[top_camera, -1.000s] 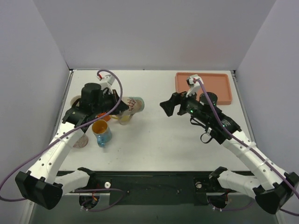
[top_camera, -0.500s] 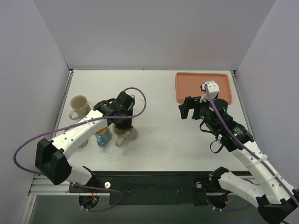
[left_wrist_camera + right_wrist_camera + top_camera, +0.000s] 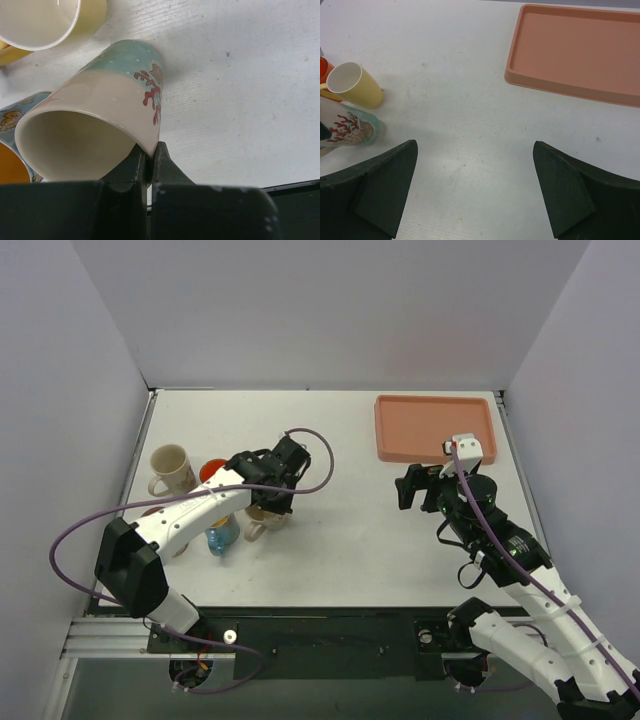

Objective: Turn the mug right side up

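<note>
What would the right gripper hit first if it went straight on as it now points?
Probably bare table. The open right gripper aims down at white surface, the coral-patterned mug off to one side and the orange tray to the other; depth is unclear.

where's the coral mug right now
In the top view the coral mug is left of centre, its rim pinched by the left gripper, beside the yellow mug and the blue mug.

Bright, even light; soft shadows.
</note>
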Action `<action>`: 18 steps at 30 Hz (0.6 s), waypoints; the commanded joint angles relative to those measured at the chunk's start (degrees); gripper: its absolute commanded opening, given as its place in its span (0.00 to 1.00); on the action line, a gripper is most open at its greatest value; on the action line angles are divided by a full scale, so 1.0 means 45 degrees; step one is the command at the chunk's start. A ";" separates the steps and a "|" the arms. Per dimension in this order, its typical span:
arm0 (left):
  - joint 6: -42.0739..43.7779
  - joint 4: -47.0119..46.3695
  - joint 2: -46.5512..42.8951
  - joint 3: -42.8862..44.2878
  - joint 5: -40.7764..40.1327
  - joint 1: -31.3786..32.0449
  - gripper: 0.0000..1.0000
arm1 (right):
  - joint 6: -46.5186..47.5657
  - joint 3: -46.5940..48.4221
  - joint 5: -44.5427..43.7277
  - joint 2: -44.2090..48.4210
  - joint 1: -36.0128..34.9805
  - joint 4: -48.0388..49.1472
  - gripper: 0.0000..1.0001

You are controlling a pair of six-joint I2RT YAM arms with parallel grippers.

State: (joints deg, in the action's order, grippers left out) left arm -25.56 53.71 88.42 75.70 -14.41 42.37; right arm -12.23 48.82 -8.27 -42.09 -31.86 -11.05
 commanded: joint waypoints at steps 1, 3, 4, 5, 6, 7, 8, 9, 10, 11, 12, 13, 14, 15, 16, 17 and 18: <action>0.0661 -0.0100 -0.0138 0.0386 0.0114 0.0233 0.00 | 0.0198 -0.0106 -0.0525 0.0114 0.0009 0.0131 0.93; 0.0661 -0.0023 -0.0060 0.0073 0.0525 0.0291 0.00 | 0.0256 -0.0106 -0.0486 0.0056 0.0009 0.0131 0.93; 0.0661 -0.0003 -0.0002 -0.0044 0.0585 0.0292 0.03 | 0.0276 -0.0106 -0.0505 0.0055 0.0009 0.0112 0.94; 0.0700 0.0055 0.0018 -0.0084 0.0663 0.0311 0.05 | 0.0295 -0.0087 -0.0467 0.0036 0.0009 0.0073 0.94; 0.0739 0.0075 0.0038 -0.0104 0.0664 0.0311 0.10 | 0.0276 -0.0087 -0.0486 0.0055 0.0009 0.0092 0.94; 0.0778 0.0095 0.0135 -0.0065 0.0587 0.0292 0.13 | 0.0295 -0.0125 -0.0447 0.0055 0.0009 0.0073 0.93; 0.0855 0.0095 0.0194 -0.0026 0.0451 0.0272 0.17 | 0.0296 -0.0145 -0.0466 0.0075 0.0009 0.0072 0.93; 0.1050 0.0056 0.0330 0.0110 0.0391 0.0272 0.19 | 0.0276 -0.0145 -0.0466 0.0075 0.0009 0.0092 0.94; 0.1129 -0.0002 0.0408 0.0169 0.0313 0.0253 0.24 | 0.0276 -0.0165 -0.0447 0.0114 0.0009 0.0073 0.93; 0.1284 -0.0119 0.0525 0.0363 0.0255 0.0272 0.27 | 0.0257 -0.0165 -0.0466 0.0114 0.0009 0.0072 0.94; 0.1344 -0.0120 0.0507 0.0442 0.0235 0.0253 0.31 | 0.0257 -0.0145 -0.0466 0.0114 0.0009 0.0072 0.93; 0.1383 -0.0197 0.0488 0.0675 0.0235 0.0272 0.35 | 0.0237 -0.0126 -0.0505 0.0114 -0.0010 0.0072 0.94; 0.1383 -0.0198 0.0429 0.0755 0.0254 0.0253 0.42 | 0.0237 -0.0126 -0.0505 0.0153 0.0009 0.0053 0.93; 0.1442 -0.0295 0.0216 0.0891 0.0293 0.0252 0.48 | 0.0256 -0.0126 -0.0505 0.0134 0.0009 0.0072 0.93; 0.1519 -0.0296 0.0117 0.0970 0.0312 0.0291 0.49 | 0.0276 -0.0145 -0.0525 0.0153 0.0009 0.0053 0.94; 0.1636 -0.0334 -0.0077 0.1067 0.0332 0.0272 0.51 | 0.0334 -0.0126 -0.0525 0.0114 0.0009 0.0072 0.94; 0.1753 -0.0335 -0.0195 0.1107 0.0351 0.0272 0.51 | 0.0393 -0.0126 -0.0564 0.0114 0.0009 0.0053 0.94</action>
State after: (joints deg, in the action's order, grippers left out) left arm -20.05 53.21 90.54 76.69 -12.45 43.46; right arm -11.66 48.38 -9.06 -42.02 -31.86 -11.11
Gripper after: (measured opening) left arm 0.502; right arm 0.936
